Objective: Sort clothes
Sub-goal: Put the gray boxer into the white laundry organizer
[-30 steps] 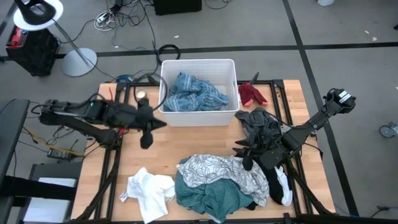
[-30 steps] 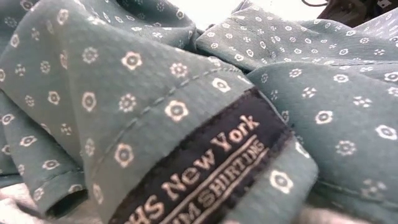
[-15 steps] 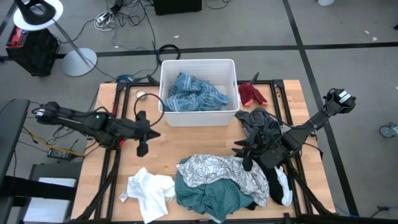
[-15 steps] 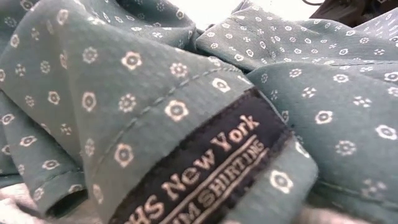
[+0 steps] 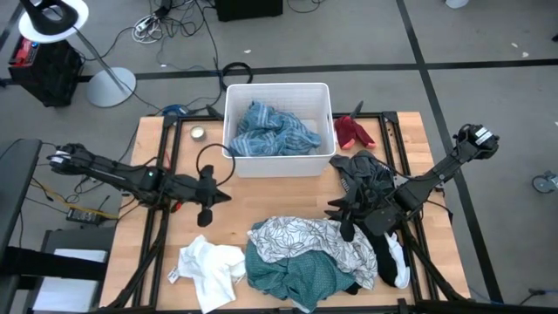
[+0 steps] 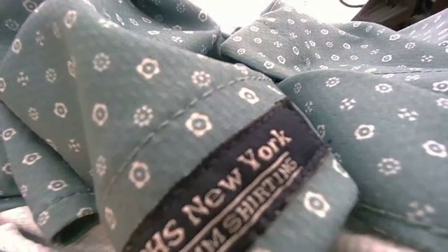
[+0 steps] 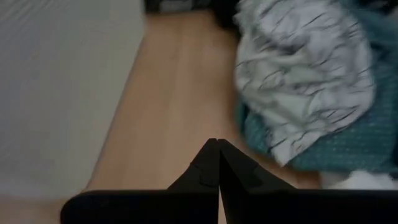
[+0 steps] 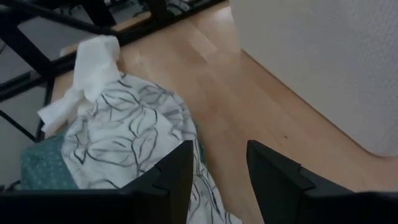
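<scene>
A white leaf-print garment (image 5: 314,240) lies over a teal one (image 5: 292,275) at the table's near middle, and the teal cloth fills the low view (image 6: 210,105). A plain white garment (image 5: 209,269) lies near left and a white sock (image 5: 398,262) near right. A black garment (image 5: 366,174) and a red one (image 5: 353,131) lie at the right. Blue garments (image 5: 270,131) lie in the white bin (image 5: 234,105). My left gripper (image 5: 223,197) is shut and empty over bare wood, left of the pile. My right gripper (image 5: 334,209) is open and empty at the leaf-print garment's far right edge (image 8: 124,143).
The bin stands at the far middle of the table. A small round object (image 5: 198,133) lies on the wood to the bin's left. Bare wood (image 5: 261,196) lies between the bin and the pile. Black frame rails (image 5: 166,166) run along both sides of the table.
My left gripper has moved from beside the bin's near left corner toward the table's near edge, and now stands over the bare wood left of the clothes pile. The clothes and my right arm have kept still.
</scene>
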